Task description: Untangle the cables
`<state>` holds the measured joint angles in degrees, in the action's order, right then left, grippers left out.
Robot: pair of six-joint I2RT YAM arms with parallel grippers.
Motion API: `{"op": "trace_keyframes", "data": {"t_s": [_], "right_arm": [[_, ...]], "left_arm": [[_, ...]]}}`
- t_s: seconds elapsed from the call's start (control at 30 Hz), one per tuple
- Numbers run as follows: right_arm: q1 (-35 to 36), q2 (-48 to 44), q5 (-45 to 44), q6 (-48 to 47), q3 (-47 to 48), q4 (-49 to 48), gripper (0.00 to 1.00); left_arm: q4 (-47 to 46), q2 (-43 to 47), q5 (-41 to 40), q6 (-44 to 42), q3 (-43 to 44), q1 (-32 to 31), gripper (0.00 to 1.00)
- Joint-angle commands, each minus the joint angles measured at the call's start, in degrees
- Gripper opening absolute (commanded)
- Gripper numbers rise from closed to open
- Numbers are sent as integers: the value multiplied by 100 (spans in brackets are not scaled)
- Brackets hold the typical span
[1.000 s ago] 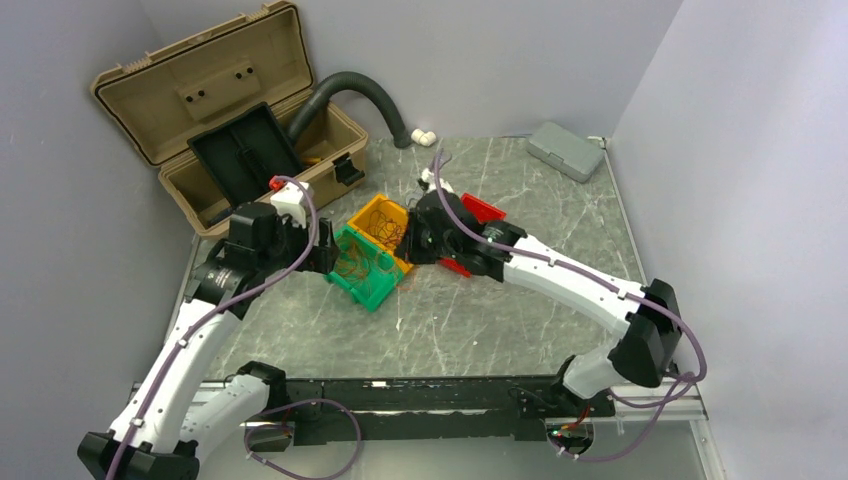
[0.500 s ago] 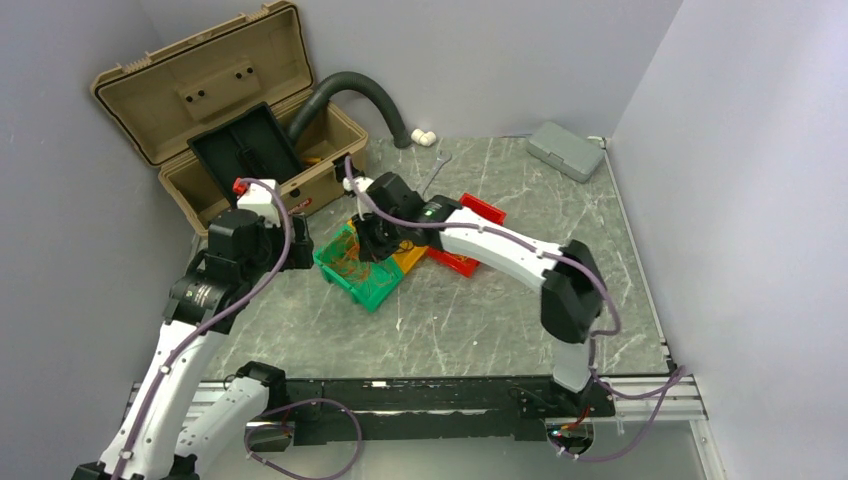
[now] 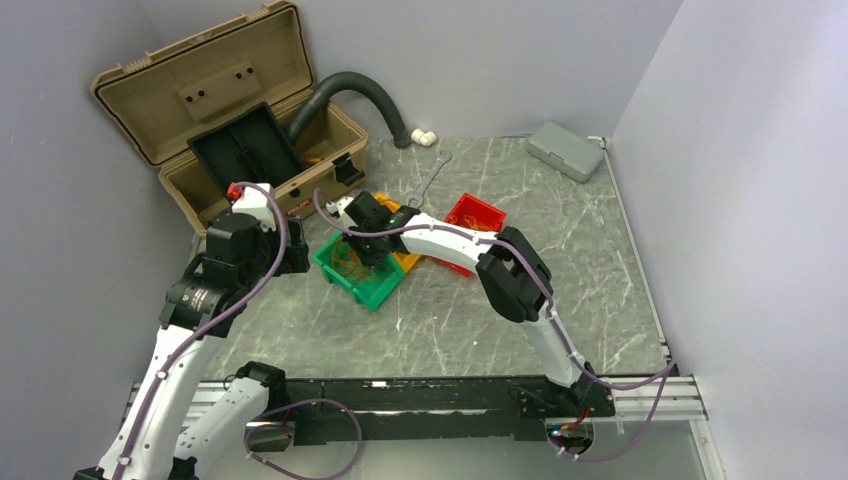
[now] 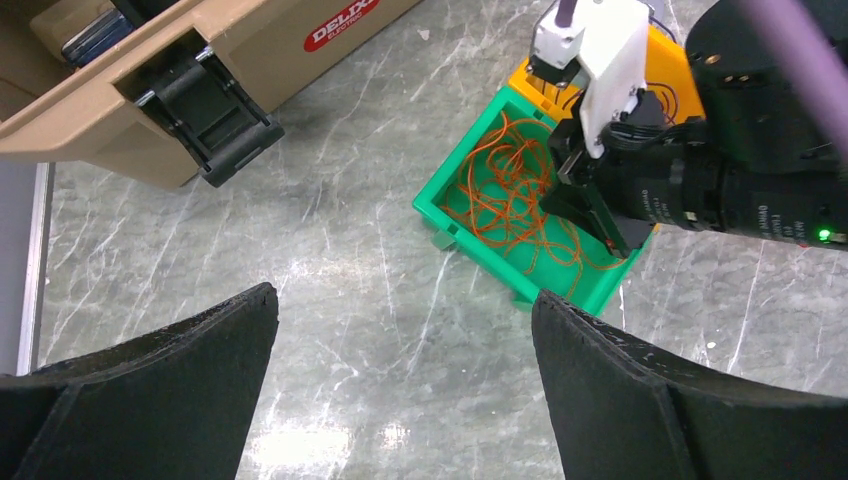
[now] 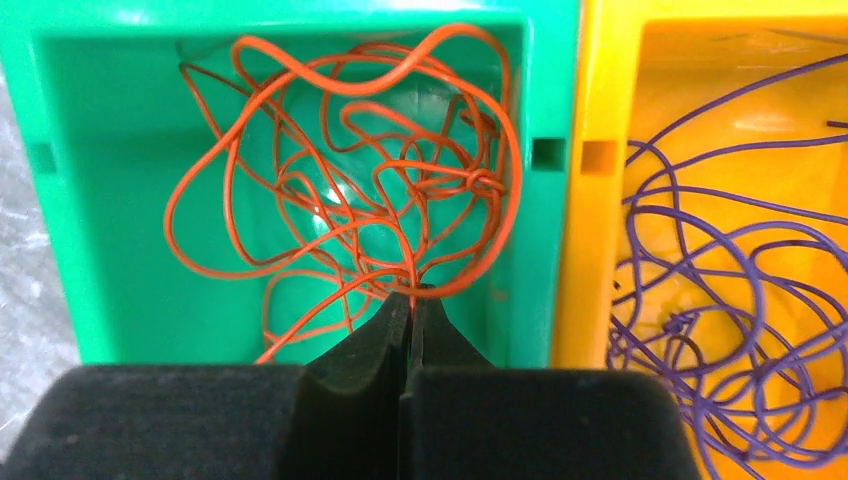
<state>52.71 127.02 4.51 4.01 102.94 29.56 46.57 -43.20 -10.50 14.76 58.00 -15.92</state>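
Top external view, from my end outward: the near stretch of the grey marbled tabletop (image 3: 450, 330) carries nothing of the job. Further in, on the left, my left gripper (image 4: 405, 300) hangs with its fingers spread wide and nothing between them. It looks down at bare tabletop beside the green plastic bin (image 3: 372, 288).

My right gripper (image 5: 410, 298) is down inside that bin, jaws pressed together, tips in the bunch of thin orange wire (image 5: 340, 200). One strand runs right up to the tips, but I can't tell whether it is caught.

Touching the green bin on its far right side is the yellow plastic bin (image 5: 590, 260), which holds a bunch of thin purple wire (image 5: 720, 290). Beyond that sits a red plastic bin (image 3: 495, 212); it holds some thin, light orange wire. Furthest back are the open tan toolbox (image 3: 200, 100) and the small grey case (image 3: 566, 150).

My read is that the colours look sorted by bin. Each bunch is a looped snarl, though, the orange with a visible knot, so most of the real untangling lies ahead.
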Motion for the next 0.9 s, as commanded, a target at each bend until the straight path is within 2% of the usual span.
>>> {"op": "trace_keyframes", "data": {"t_s": [0.0,0.03,0.1,0.2,0.3,0.47,0.63,0.77,0.87], "right_arm": [[67,66,-362,-58,69,-495,13],[72,-58,-385,26,-52,-611,30],[62,-513,-368,129,-471,-1025,53],[-28,-1247,-254,318,-944,-1419,69],[-206,-1875,-4,492,-1224,-1471,98],[-641,-3038,358,681,-2184,-1729,100],[-1631,-4471,888,942,-3569,-2265,100],[-2648,-5611,541,983,-4703,-2726,99],[-3302,-6252,-308,1109,-5444,-3105,98]], "left_arm": [[-75,51,-4,120,8,45,99],[-120,49,44,123,-18,50,99],[-210,54,143,139,-95,48,99],[-442,119,333,158,-241,45,99],[-730,225,476,233,-443,45,99],[-1047,224,635,351,-597,46,99],[-1592,240,902,388,-905,45,99],[-2338,243,852,441,-1318,39,99],[-3068,265,727,254,-1773,29,99]]}}
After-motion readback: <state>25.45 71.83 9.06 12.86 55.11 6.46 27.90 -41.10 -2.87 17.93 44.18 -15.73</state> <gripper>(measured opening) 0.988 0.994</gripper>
